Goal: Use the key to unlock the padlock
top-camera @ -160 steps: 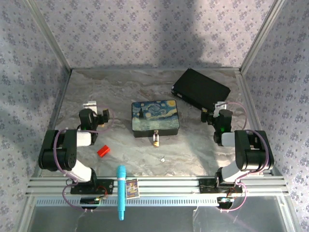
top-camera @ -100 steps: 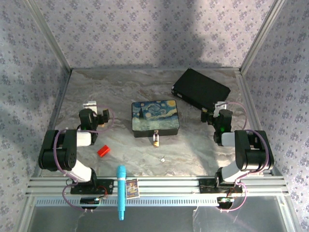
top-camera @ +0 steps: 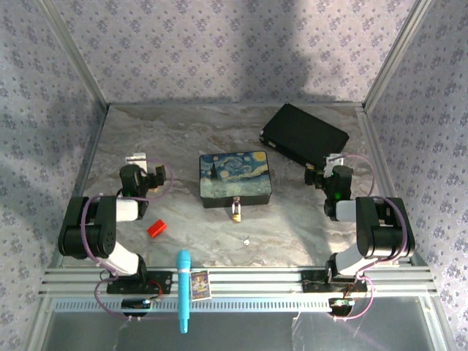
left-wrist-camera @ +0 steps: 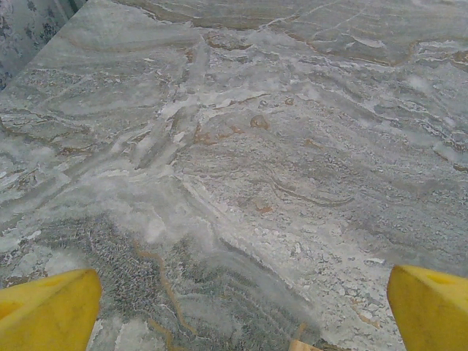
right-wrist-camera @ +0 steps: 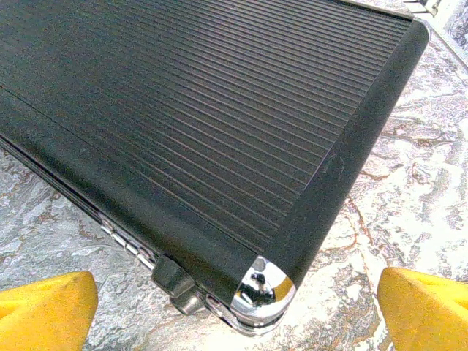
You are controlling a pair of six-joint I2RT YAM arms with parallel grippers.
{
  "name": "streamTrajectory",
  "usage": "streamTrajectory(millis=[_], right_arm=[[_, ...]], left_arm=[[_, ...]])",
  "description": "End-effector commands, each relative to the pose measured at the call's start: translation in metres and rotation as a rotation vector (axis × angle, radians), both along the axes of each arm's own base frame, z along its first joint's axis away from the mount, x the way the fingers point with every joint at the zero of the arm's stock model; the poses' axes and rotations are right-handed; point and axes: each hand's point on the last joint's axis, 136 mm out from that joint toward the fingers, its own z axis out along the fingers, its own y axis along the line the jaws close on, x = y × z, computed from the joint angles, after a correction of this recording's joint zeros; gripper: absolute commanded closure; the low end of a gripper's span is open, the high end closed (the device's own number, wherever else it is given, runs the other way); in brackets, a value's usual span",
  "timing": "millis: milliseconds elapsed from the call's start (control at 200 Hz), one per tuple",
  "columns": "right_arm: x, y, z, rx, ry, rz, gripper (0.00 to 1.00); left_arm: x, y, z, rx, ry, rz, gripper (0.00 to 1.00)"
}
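Observation:
The small brass padlock (top-camera: pixel 235 212) hangs at the front edge of the Starry Night painted box (top-camera: pixel 235 177), in the middle of the table. The key (top-camera: pixel 246 240) is a pale speck lying on the marble just in front of the padlock and slightly to its right. My left gripper (top-camera: pixel 146 175) is folded back at the left, well away from both. In the left wrist view this gripper (left-wrist-camera: pixel 241 311) is open over bare marble. My right gripper (top-camera: pixel 329 172) is folded back at the right. It is also open (right-wrist-camera: pixel 234 307), facing the corner of a black case.
A black ribbed case (top-camera: pixel 303 134) with a chrome corner (right-wrist-camera: pixel 263 289) lies at the back right, close to my right gripper. A red block (top-camera: pixel 156 228) sits at front left. A blue marker (top-camera: pixel 183 289) and a small card (top-camera: pixel 199 284) rest on the front rail. Patterned walls enclose the table.

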Motion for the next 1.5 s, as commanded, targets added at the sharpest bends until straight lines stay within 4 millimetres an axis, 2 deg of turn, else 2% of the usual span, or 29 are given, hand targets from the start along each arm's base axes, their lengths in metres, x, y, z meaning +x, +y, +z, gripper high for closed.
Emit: streamTrajectory(millis=[0,325,400,625,690,785,845,999,1099,1209,1349,1494], right_arm=[[0.009,-0.001,0.013,-0.011,-0.043,0.006,0.01],[0.008,0.000,0.013,-0.008,-0.044,0.010,0.01],[0.007,0.001,0.016,-0.007,-0.045,0.015,0.01],[-0.001,0.002,0.064,0.018,-0.050,-0.006,0.01],[-0.006,0.005,0.079,0.090,-0.045,-0.003,0.01],[-0.018,0.003,0.087,0.222,0.041,-0.076,0.01],[-0.026,0.015,0.090,0.276,0.100,-0.030,0.01],[-0.057,0.057,0.101,0.405,0.160,0.117,0.01],[-0.085,0.083,0.092,0.403,0.267,0.166,0.02],[-0.120,0.116,0.076,0.396,0.385,0.222,0.06],[-0.164,0.152,0.046,0.413,0.498,0.248,0.11],[-0.195,0.183,0.018,0.431,0.547,0.251,0.18]], left_arm=[[0.006,0.000,0.011,0.000,-0.046,-0.014,0.00],[0.006,0.000,0.012,-0.007,-0.049,-0.024,0.00],[0.004,0.001,0.021,-0.008,-0.067,-0.013,0.00],[-0.017,0.008,0.069,-0.044,-0.099,0.050,0.00],[-0.025,0.014,0.080,-0.140,-0.072,0.133,0.00],[-0.037,0.016,0.090,-0.321,-0.020,0.243,0.00],[-0.047,0.010,0.091,-0.436,0.000,0.271,0.00],[-0.072,-0.032,0.089,-0.678,0.076,0.132,0.00],[-0.091,-0.064,0.078,-0.742,0.194,0.056,0.00],[-0.113,-0.104,0.069,-0.731,0.298,-0.035,0.00],[-0.141,-0.153,0.058,-0.747,0.403,-0.141,0.01],[-0.168,-0.191,0.051,-0.713,0.465,-0.232,0.04]])
